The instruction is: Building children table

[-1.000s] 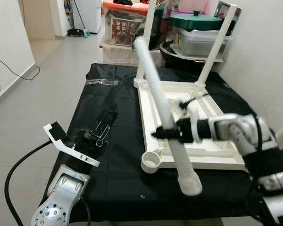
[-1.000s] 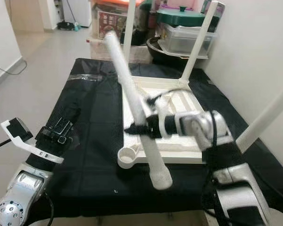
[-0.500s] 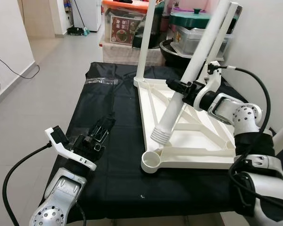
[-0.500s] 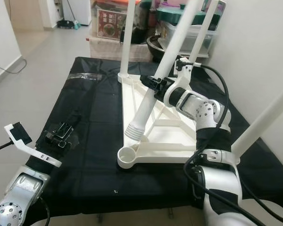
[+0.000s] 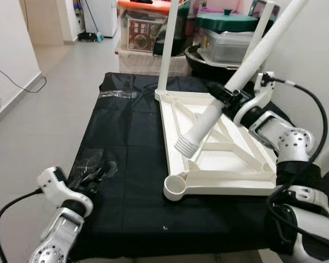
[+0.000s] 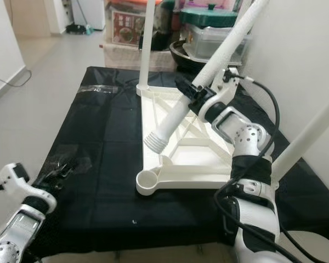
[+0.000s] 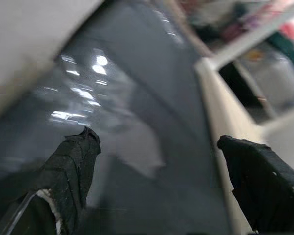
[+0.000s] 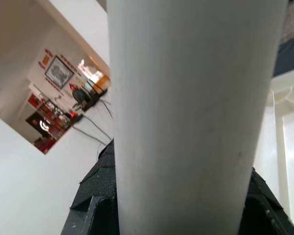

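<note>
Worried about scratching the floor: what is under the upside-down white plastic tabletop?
A black cloth lies under the upside-down white plastic tabletop, spreading past it on the near, far and left sides. What supports the cloth beneath is covered and cannot be seen.

A white plastic table top (image 5: 230, 164) is laid upside down on the black cloth (image 5: 126, 159), with its ribbed underside turned up. Two white legs are already fitted upright at its far corners: one leg (image 5: 165, 49) at the far left corner and another leg (image 5: 259, 34) at the far right corner. An open round socket (image 5: 175, 187) is seen at the near left corner of the table top. A loose white leg (image 5: 236, 82) is held tilted above the table top, and its threaded end (image 5: 184, 147) is pointed down towards this socket but is kept apart from it.
</note>
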`<state>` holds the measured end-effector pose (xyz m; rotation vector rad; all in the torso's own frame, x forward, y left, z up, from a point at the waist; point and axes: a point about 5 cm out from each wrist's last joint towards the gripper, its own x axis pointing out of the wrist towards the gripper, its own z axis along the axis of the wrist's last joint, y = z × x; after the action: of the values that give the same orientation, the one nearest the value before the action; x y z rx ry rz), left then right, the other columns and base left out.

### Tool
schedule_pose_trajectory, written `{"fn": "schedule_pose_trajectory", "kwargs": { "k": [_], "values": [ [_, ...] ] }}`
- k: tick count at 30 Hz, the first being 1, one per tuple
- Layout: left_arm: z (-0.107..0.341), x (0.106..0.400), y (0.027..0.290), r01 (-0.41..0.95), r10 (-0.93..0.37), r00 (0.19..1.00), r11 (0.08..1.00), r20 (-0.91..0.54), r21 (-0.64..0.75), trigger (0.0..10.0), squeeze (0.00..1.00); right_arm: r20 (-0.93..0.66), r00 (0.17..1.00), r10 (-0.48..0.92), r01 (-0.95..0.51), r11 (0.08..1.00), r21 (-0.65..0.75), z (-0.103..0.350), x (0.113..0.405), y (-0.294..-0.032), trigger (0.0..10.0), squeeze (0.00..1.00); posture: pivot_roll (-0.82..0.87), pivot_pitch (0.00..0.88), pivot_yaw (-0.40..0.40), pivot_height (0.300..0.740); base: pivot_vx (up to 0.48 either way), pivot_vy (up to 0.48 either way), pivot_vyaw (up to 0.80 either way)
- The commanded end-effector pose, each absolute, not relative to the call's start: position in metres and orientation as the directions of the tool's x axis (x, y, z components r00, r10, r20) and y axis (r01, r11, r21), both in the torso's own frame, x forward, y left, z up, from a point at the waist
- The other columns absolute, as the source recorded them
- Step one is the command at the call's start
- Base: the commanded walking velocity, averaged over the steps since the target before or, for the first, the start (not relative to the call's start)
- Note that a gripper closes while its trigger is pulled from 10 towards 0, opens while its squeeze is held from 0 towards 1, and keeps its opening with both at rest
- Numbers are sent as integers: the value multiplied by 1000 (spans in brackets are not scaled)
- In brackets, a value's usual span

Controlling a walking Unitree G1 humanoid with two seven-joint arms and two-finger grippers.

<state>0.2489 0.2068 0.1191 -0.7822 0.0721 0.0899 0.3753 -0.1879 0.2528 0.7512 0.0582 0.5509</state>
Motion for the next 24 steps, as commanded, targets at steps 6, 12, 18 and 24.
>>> {"fn": "schedule_pose_trajectory", "kwargs": {
  "k": [6,12,18,24],
  "values": [
    [119,250,203,-105,47,993,740,-104,-664,10000,0,183,828,530,-512,581,632,257,371,-173,0,0,102,0,-101,740,0,0,0],
    [118,253,193,-79,17,995,758,-101,-648,10000,0,173,784,597,-591,631,502,249,360,-155,0,0,96,0,-99,740,0,0,0],
    [122,253,184,-11,-43,997,747,-64,-665,10000,0,212,715,667,-679,588,440,252,347,-144,0,0,98,0,-99,740,0,0,0],
    [128,251,173,108,-150,989,753,-9,-649,10000,0,227,664,713,-730,553,401,254,339,-134,0,0,98,0,-102,740,0,0,0]
  ]
}}
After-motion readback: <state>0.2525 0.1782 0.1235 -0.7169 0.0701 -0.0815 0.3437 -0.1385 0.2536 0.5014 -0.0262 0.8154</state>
